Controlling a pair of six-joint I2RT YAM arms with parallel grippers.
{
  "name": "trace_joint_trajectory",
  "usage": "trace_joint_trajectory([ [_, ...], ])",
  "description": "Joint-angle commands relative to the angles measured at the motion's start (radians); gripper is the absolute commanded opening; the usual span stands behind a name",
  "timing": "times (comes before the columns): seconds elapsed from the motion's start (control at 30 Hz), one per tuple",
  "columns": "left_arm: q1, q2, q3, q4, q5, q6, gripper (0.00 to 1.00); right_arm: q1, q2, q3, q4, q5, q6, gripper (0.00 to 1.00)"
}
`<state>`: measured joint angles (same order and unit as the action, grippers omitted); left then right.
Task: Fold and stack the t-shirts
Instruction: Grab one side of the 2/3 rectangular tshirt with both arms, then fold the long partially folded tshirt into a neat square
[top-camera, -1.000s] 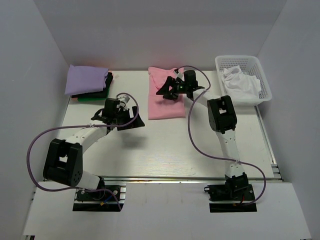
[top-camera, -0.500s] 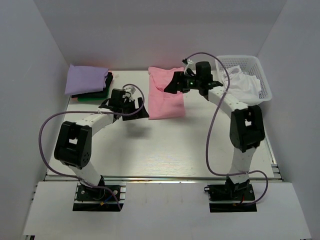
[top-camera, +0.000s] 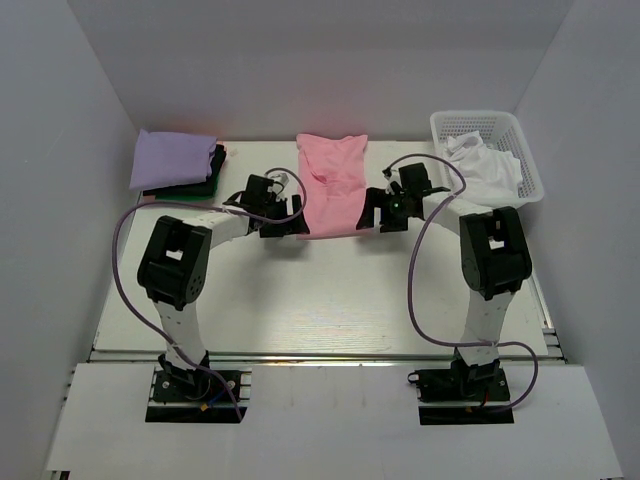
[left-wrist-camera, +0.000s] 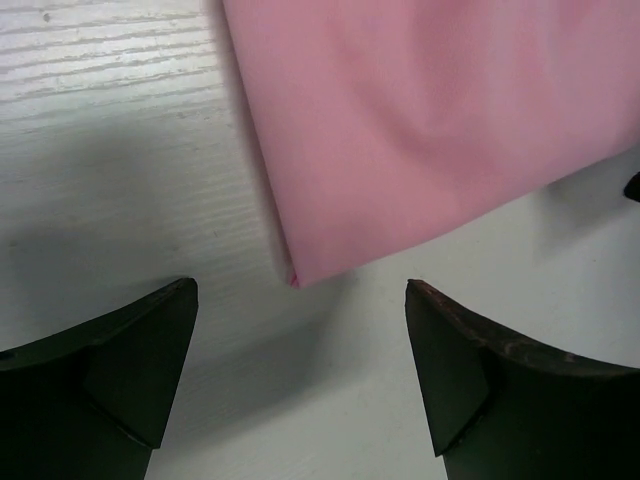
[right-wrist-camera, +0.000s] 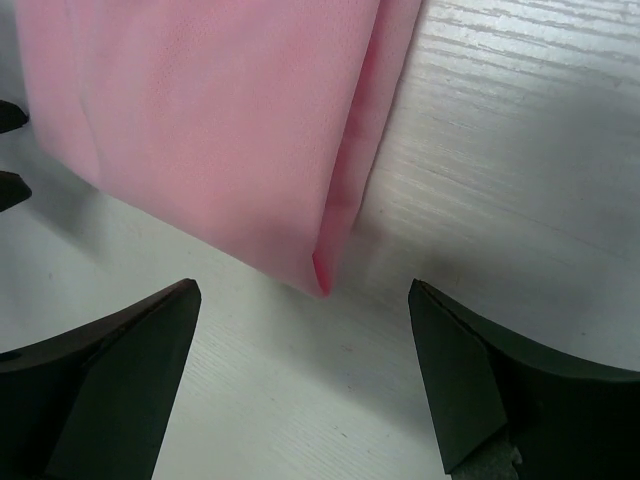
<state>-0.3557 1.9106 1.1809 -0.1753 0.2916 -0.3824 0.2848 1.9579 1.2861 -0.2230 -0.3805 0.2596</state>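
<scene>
White wood-grain table (top-camera: 330, 300), grey walls. Upper left: lavender tee (top-camera: 172, 160) tops folded pile. My left gripper (left-wrist-camera: 300, 352) spread wide, empty, straddling near-left corner of pink tee (top-camera: 335, 190), which lies top centre. Right gripper (right-wrist-camera: 305, 360) likewise agape, empty, at near-right corner. Step, I judge: grasping hem for fold. Next: lower both, pinch corners simultaneously. Upper right: basket (top-camera: 530, 165). No label or writing readable.

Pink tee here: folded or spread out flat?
Partly folded. The pink tee lies as a narrow strip, no sleeves showing; the right wrist view shows doubled layers at its edge.
</scene>
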Motion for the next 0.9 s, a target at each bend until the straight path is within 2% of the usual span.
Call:
trace_joint_trajectory([
  [0.0, 0.001, 0.037, 0.028, 0.008, -0.026, -0.006, 0.95, -0.012, 0.015, 0.007, 0.031, -0.057, 0.027, 0.9],
  [0.03, 0.001, 0.047, 0.028, 0.008, -0.026, -0.006, 0.9, -0.012, 0.031, 0.004, 0.031, -0.069, 0.032, 0.9],
  [0.1, 0.001, 0.059, 0.037, 0.019, -0.026, -0.015, 0.88, -0.018, 0.05, -0.001, 0.047, -0.077, 0.052, 0.87],
  [0.13, 0.001, 0.07, 0.037, 0.019, -0.016, -0.015, 0.81, -0.019, 0.056, -0.001, 0.057, -0.08, 0.058, 0.85],
  [0.2, 0.001, 0.07, 0.037, 0.019, 0.015, -0.015, 0.76, -0.027, 0.071, -0.013, 0.086, -0.1, 0.076, 0.79],
  [0.27, 0.001, 0.079, 0.013, 0.062, 0.047, -0.015, 0.67, -0.033, 0.075, -0.039, 0.108, -0.113, 0.098, 0.76],
  [0.3, -0.008, 0.079, 0.003, 0.074, 0.047, -0.026, 0.64, -0.035, 0.081, -0.041, 0.135, -0.116, 0.107, 0.7],
  [0.33, -0.008, 0.079, -0.009, 0.083, 0.06, -0.035, 0.55, -0.036, 0.087, -0.044, 0.145, -0.121, 0.121, 0.64],
  [0.4, -0.017, 0.102, -0.009, 0.083, 0.073, -0.035, 0.46, -0.041, 0.104, -0.051, 0.166, -0.141, 0.138, 0.47],
  [0.43, -0.017, 0.102, -0.009, 0.083, 0.086, -0.035, 0.4, -0.042, 0.107, -0.054, 0.184, -0.152, 0.144, 0.3],
  [0.47, -0.017, 0.111, -0.009, 0.083, 0.099, -0.035, 0.31, -0.044, 0.11, -0.067, 0.191, -0.158, 0.147, 0.22],
  [0.53, -0.026, 0.111, -0.032, 0.094, 0.121, -0.046, 0.24, -0.044, 0.101, -0.083, 0.197, -0.169, 0.156, 0.08],
  [0.57, -0.037, 0.111, -0.032, 0.103, 0.13, -0.046, 0.11, -0.041, 0.072, -0.118, 0.209, -0.166, 0.156, 0.05],
  [0.63, -0.046, 0.101, -0.058, 0.114, 0.13, -0.055, 0.0, -0.041, 0.04, -0.148, 0.243, -0.167, 0.152, 0.02],
  [0.73, -0.046, 0.075, -0.084, 0.137, 0.151, -0.055, 0.0, -0.039, -0.007, -0.2, 0.251, -0.173, 0.141, 0.0],
  [0.87, -0.055, -0.037, -0.154, 0.106, 0.164, -0.064, 0.0, -0.033, -0.105, -0.292, 0.229, -0.192, 0.115, 0.0],
])
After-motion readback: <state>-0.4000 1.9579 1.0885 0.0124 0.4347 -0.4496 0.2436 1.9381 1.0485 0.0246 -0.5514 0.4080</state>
